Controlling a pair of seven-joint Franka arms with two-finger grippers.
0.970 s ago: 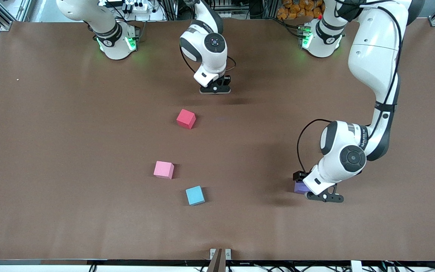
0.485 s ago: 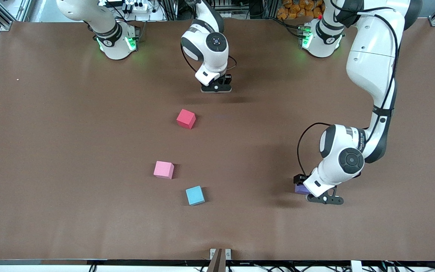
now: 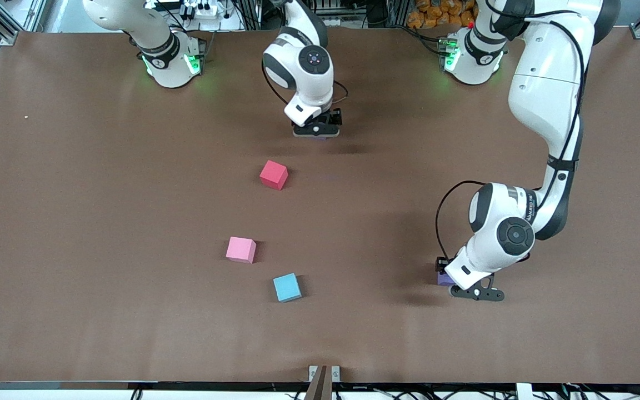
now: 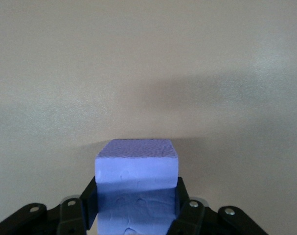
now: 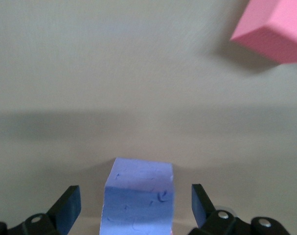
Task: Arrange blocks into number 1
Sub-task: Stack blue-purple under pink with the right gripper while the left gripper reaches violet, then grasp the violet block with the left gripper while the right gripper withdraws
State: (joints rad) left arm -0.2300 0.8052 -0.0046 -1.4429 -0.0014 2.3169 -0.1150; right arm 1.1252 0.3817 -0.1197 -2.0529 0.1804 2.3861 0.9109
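My left gripper [image 3: 446, 279] [image 4: 137, 198] is closing on a purple block [image 3: 440, 278] [image 4: 137, 169], low over the table toward the left arm's end. My right gripper [image 3: 319, 132] [image 5: 137, 203] stands open around the second purple block [image 5: 138, 196], which rests on the table with a gap to each finger. The red block [image 3: 274, 175] lies a little nearer the front camera than the right gripper and shows as a pinkish corner [image 5: 273, 29] in the right wrist view. The pink block [image 3: 241, 249] lies nearer still. The orange block is out of view.
A light blue cube [image 3: 287, 288] sits beside the pink block, slightly nearer the front camera. The brown table [image 3: 103, 194] is bare toward the right arm's end. The left arm's elbow [image 3: 548, 94] hangs high over its end.
The right gripper has shifted slightly toward the arms' bases and opened around its purple block. The left hand has edged a little lower around its block. The loose blocks have not moved.
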